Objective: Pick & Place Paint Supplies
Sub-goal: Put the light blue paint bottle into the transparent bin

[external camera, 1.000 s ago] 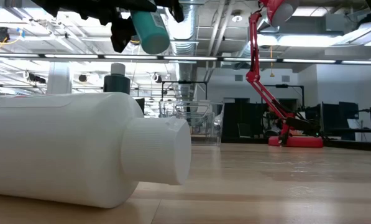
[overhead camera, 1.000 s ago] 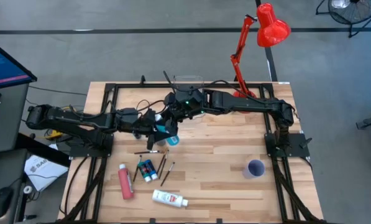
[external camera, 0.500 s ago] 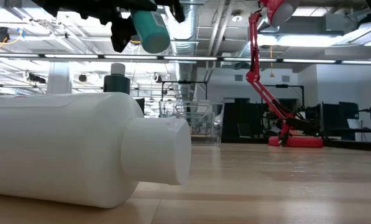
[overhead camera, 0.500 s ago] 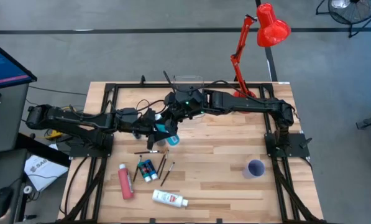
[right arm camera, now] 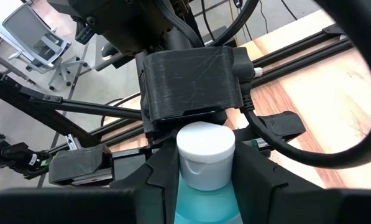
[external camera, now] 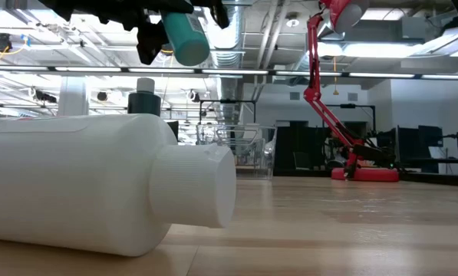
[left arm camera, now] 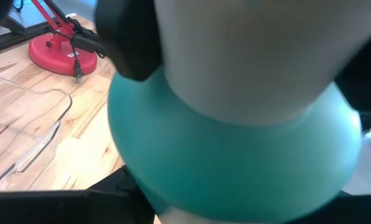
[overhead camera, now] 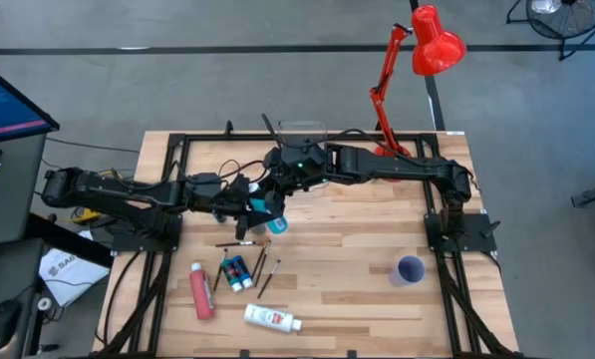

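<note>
A light blue bottle (overhead camera: 273,219) with a white cap (right arm camera: 205,151) is held up in the air over the middle of the table, tilted (external camera: 184,34). My left gripper (overhead camera: 251,206) reaches it from the table's left and my right gripper (overhead camera: 277,184) from the far right; the right is shut on it, the left is opening. On the near left of the table lie a pink-red tube (overhead camera: 201,291), a white bottle (overhead camera: 271,319), small blue-green bottles (overhead camera: 236,272) and several thin dark brushes (overhead camera: 261,265). My left gripper has the light blue bottle's lower body (left arm camera: 235,155) between its fingers, coming level from the table's left; the bottle fills the wrist view and hides the pads. My right gripper pinches the bottle at its shoulder (right arm camera: 205,196), just below the white cap, one finger (right arm camera: 159,179) on each side, slanting down from the far right. The bottle is lifted clear and tilted, its bottom toward the near edge.
The clear box (overhead camera: 300,132) stands at the far middle of the table, also seen in the low view (external camera: 236,149). A red lamp (overhead camera: 417,60) rises at the far right. A small purple cup (overhead camera: 410,269) stands near right. The white bottle (external camera: 98,180) lies close before the low camera.
</note>
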